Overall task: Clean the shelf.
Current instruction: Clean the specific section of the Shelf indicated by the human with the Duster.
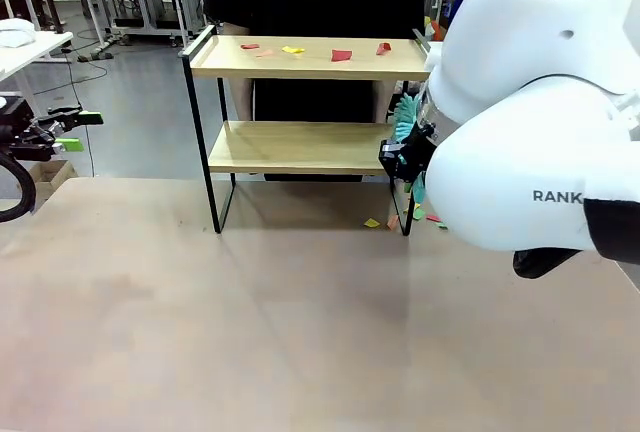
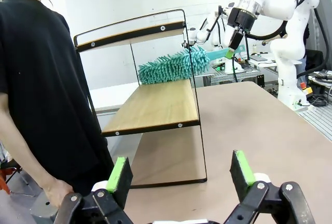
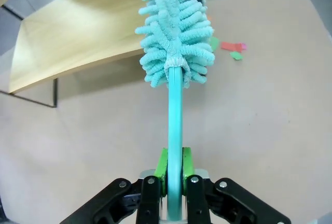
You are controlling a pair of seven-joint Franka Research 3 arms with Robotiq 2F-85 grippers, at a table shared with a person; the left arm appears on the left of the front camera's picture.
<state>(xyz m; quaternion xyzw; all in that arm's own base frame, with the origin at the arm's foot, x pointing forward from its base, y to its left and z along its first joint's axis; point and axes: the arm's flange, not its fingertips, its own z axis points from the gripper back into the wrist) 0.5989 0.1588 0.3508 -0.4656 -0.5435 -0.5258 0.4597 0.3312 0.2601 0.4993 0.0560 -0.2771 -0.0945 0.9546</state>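
Shelf (image 1: 300, 147): two boards; one teal duster (image 3: 175, 42) clamped in right gripper (image 3: 174, 168); left gripper (image 2: 180, 175) apart, empty.

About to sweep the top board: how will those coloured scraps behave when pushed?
The coloured scraps look thin and flat, so probably very light, sliding easily. The shelf has raised side rails, so some may catch there.

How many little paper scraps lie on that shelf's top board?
5, left to right: red scrap, pale pink scrap, yellow scrap, second red scrap, third red scrap near the shelf's right rail. The raised rim may hide more.
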